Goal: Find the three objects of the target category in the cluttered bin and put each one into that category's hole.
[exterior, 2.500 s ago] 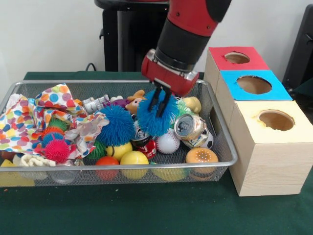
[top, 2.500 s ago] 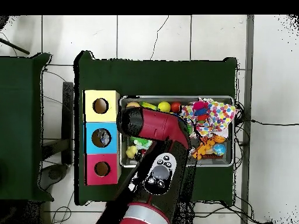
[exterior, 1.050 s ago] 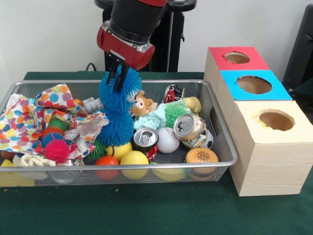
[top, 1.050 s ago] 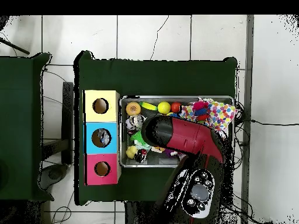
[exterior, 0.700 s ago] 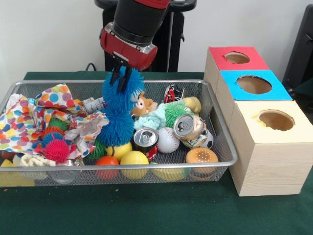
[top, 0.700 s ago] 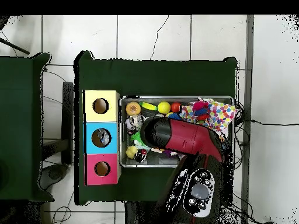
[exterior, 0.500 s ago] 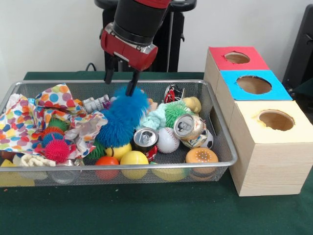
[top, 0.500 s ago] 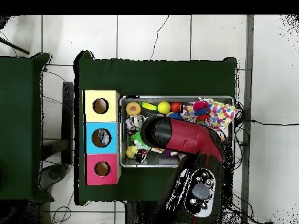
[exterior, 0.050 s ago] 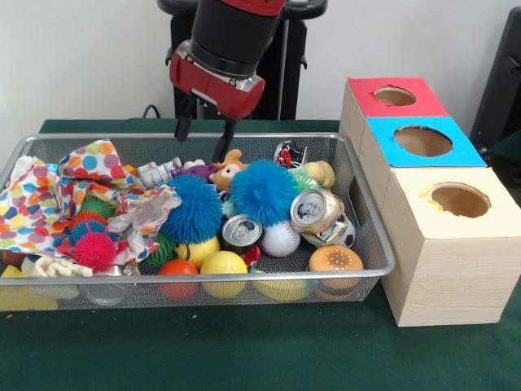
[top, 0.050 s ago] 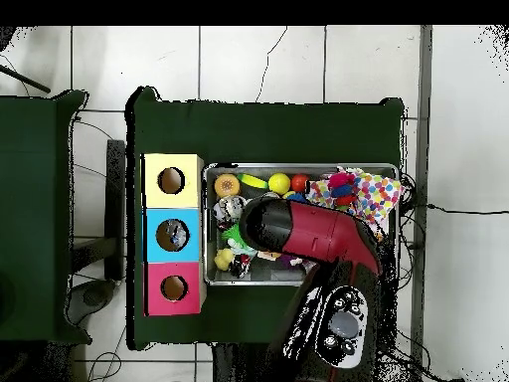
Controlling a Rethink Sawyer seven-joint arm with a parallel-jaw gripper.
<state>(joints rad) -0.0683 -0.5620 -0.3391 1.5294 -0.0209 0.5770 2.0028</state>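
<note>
- The gripper point(exterior, 0.050 s ago: 201, 140) hangs over the bin's point(exterior, 0.050 s ago: 370, 236) middle, fingers spread wide, holding nothing.
- Two blue spiky balls lie in the bin: one point(exterior, 0.050 s ago: 262, 192) mid-bin beside a can point(exterior, 0.050 s ago: 313, 210), the other point(exterior, 0.050 s ago: 192, 209) just left.
- Three boxes stand right: red point(exterior, 0.050 s ago: 394, 96), blue point(exterior, 0.050 s ago: 422, 141), yellow point(exterior, 0.050 s ago: 457, 199) holes.

two blue spiky balls point(exterior, 0.050 s ago: 262, 191), polka-dot cloth point(exterior, 0.050 s ago: 49, 191) (many colours), yellow ball point(exterior, 0.050 s ago: 223, 265).
</note>
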